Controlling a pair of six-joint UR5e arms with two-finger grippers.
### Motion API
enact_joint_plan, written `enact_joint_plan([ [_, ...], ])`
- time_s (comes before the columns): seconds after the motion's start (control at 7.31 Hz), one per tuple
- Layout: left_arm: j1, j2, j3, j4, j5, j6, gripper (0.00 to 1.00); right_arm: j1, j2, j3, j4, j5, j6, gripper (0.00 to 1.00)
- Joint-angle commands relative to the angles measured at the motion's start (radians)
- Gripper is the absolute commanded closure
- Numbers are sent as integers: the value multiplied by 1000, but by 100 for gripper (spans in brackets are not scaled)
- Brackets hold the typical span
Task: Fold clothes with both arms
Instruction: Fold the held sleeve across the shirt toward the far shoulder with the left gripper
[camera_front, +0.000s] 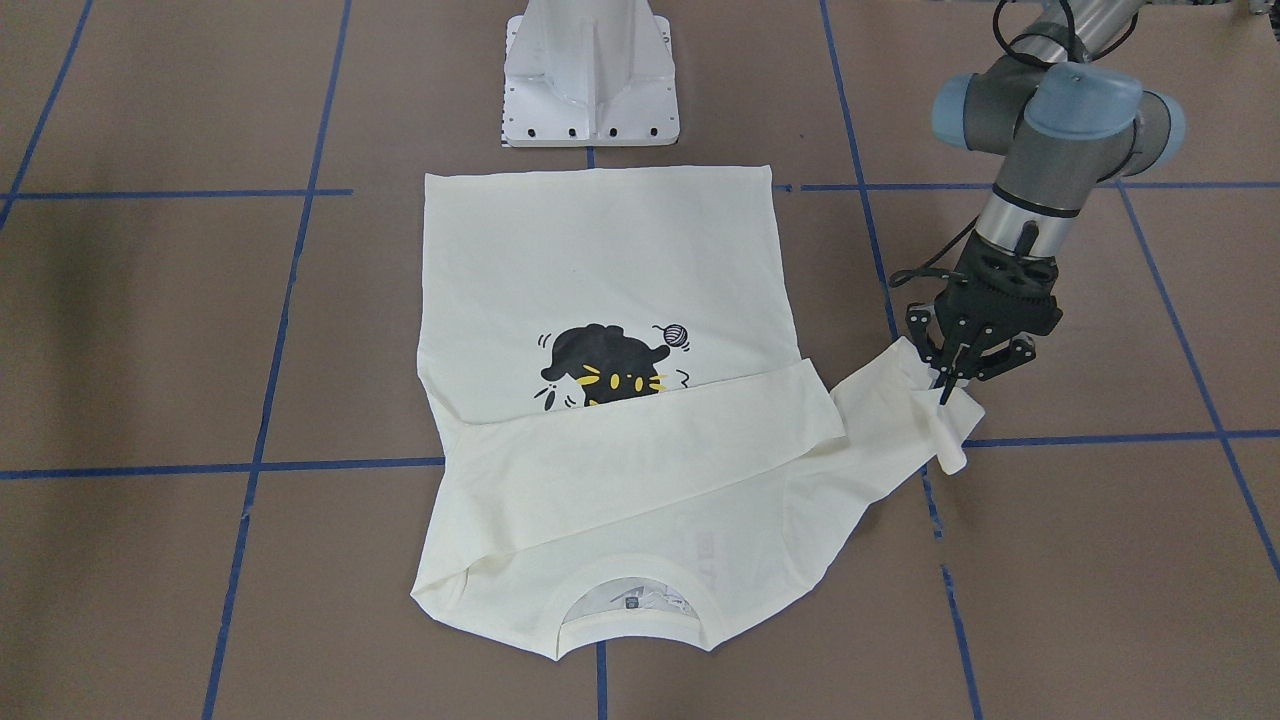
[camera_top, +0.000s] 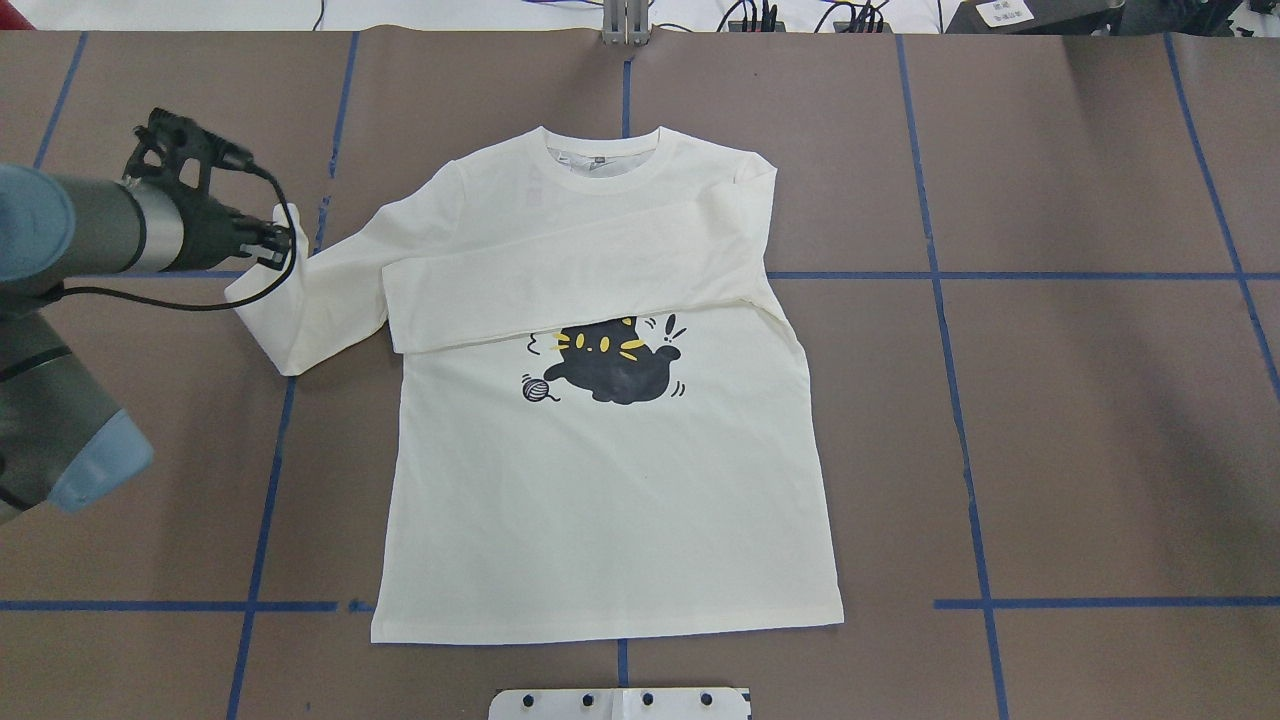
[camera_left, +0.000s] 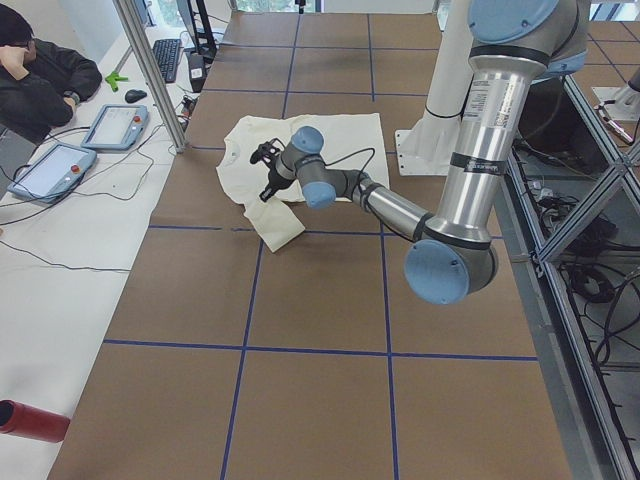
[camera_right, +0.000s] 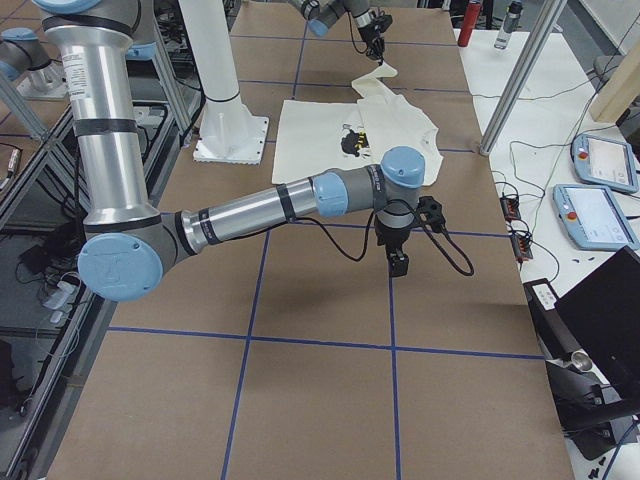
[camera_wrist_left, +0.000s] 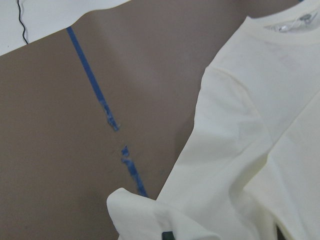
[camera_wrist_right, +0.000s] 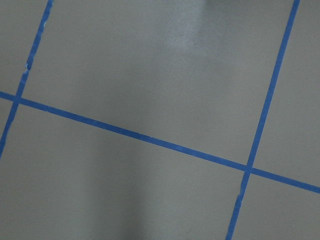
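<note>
The cream long-sleeved T-shirt (camera_top: 600, 480) lies flat on the brown table with its black cat print (camera_top: 610, 365) facing up. One sleeve (camera_top: 560, 290) is folded across the chest, covering the top of the print. The other sleeve (camera_front: 895, 410) stretches out sideways, and my left gripper (camera_front: 945, 385) is shut on its cuff end, which is lifted and hangs folded below the fingers. In the left wrist view the sleeve cloth (camera_wrist_left: 165, 215) bunches at the lower edge. My right gripper (camera_right: 398, 262) shows only in the exterior right view, over bare table away from the shirt; it is open.
The white pedestal base (camera_front: 590, 80) stands just beyond the shirt's hem. Blue tape lines (camera_top: 940, 275) grid the brown tabletop. A person (camera_left: 35, 75) sits at a side table with tablets (camera_left: 115, 125) past a metal post (camera_left: 150, 70). A red cylinder (camera_left: 30, 420) lies at that side.
</note>
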Motion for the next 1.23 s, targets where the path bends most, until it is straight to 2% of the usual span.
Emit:
enact_joint_plan([
  [0.0,-7,-288,2,306,1,-112,100,9,2,2,0,1,0,0],
  [0.14,1,-404,20,379,-1,-135,100,14,2,2,0,1,0,0],
  [0.27,7,-532,108,385,-3,-152,100,15,5,0,0,1,0,0],
  [0.41,31,-664,250,386,11,-193,100,17,5,0,0,3,2,0],
  [0.55,116,-710,328,368,151,-180,100,19,4,2,0,3,2,0],
  [0.68,225,-714,347,328,253,-182,100,19,4,0,0,3,2,0],
  [1.09,312,-734,507,149,283,-182,100,25,2,0,0,3,2,0],
])
